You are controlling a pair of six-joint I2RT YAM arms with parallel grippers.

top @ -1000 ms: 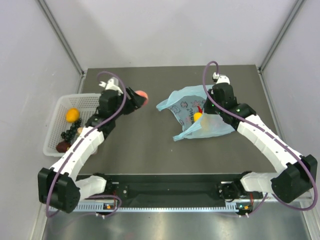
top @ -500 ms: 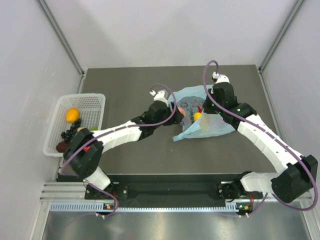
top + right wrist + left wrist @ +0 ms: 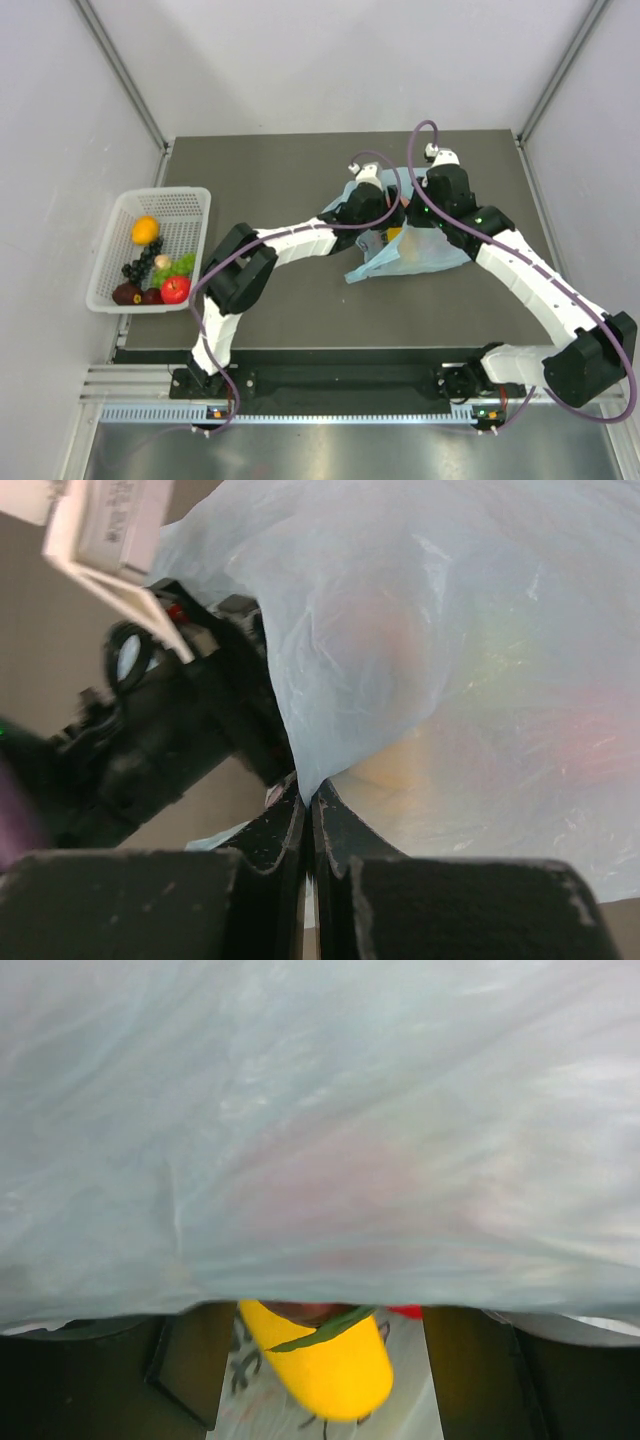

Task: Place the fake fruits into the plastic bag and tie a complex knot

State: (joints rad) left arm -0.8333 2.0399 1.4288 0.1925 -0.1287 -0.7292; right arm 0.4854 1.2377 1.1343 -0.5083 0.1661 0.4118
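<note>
- The dark table [image 3: 300, 300] carries everything. Judging by how it lies, the step in hand is loading fruit; no knot is started.
- The light-blue plastic bag [image 3: 425, 250] lies right of centre, its mouth lifted toward the left arm.
- The white mesh basket [image 3: 110, 290] sits at the table's left edge, well apart from the bag.
- The left gripper [image 3: 385, 208] reaches right across to the bag's mouth. Its fingers [image 3: 470, 1370] stand apart, but bag film hides the tips. I cannot tell whether they clamp a fruit; a pinkish blush shows through the film.
- The right gripper [image 3: 309, 798] is pressed together on a fold of the bag's rim, holding the mouth up.
- A yellow mango [image 3: 325, 1365] with a green leaf lies inside the bag, just beyond the left fingers.
- An orange [image 3: 145, 230], green grapes [image 3: 175, 266], a red apple [image 3: 175, 289] and a dark plum [image 3: 127, 293] wait in the basket.
- The next move likely calls for letting anything carried drop beside the mango, then backing out without dragging the film.
</note>
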